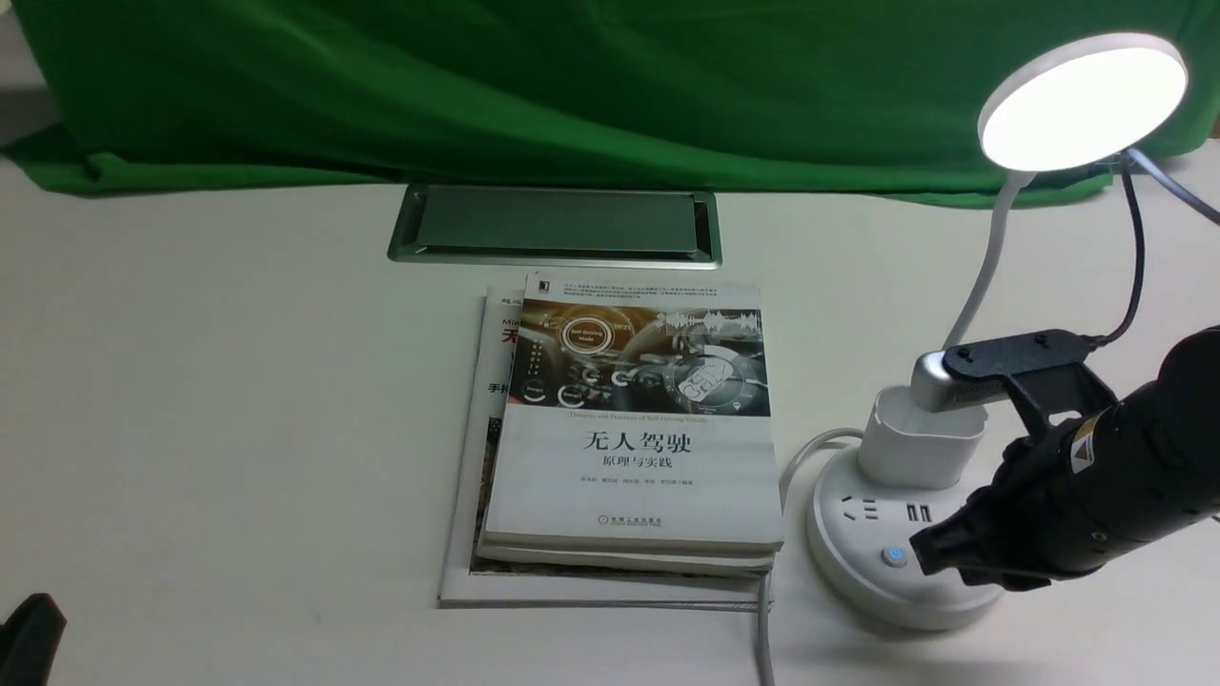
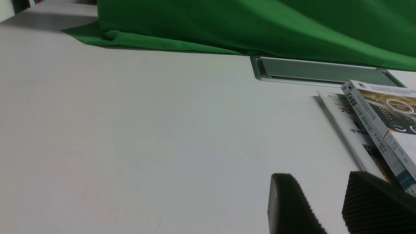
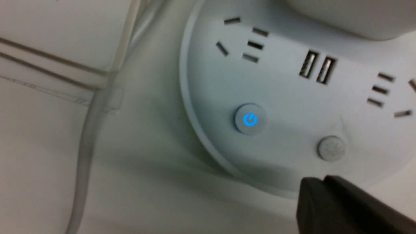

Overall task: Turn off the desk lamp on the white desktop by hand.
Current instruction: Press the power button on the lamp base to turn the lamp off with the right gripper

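The desk lamp stands at the right of the white desktop [image 1: 238,429], and its round disc head [image 1: 1082,100] glows bright. On its round base [image 1: 863,534] a power button [image 3: 250,119] is lit blue, with a plain grey button [image 3: 331,148] beside it. My right gripper [image 3: 320,183] is shut with nothing in it; its tip hovers at the base's near rim, close to the grey button and just beside the blue one [image 1: 894,556]. My left gripper [image 2: 317,178] is open and empty, well above bare desktop at the near left corner [image 1: 29,629].
A stack of books [image 1: 629,429] lies just left of the lamp base, with the lamp's white cable [image 1: 762,629] running along its right edge. A silver hatch [image 1: 555,225] sits behind the books. Green cloth [image 1: 572,86] covers the back.
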Tool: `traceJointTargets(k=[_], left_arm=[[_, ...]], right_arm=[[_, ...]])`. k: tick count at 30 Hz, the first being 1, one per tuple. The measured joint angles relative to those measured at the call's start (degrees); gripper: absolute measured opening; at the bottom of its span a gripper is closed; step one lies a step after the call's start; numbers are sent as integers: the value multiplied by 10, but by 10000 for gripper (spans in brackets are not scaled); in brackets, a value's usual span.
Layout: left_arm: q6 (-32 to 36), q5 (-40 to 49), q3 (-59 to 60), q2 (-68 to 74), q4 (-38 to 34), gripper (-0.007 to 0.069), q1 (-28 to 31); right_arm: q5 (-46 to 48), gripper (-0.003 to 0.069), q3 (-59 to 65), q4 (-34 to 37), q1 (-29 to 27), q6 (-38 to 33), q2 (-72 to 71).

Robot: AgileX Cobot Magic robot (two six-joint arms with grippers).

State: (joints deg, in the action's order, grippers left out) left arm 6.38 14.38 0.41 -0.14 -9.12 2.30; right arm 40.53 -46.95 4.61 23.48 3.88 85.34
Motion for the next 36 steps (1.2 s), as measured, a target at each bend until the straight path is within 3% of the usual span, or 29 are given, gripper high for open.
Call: traceJointTargets(k=[36], left_arm=[[0, 0, 0, 0, 0, 239, 0]], right_arm=[[-59, 29, -3, -12, -23, 22, 26]])
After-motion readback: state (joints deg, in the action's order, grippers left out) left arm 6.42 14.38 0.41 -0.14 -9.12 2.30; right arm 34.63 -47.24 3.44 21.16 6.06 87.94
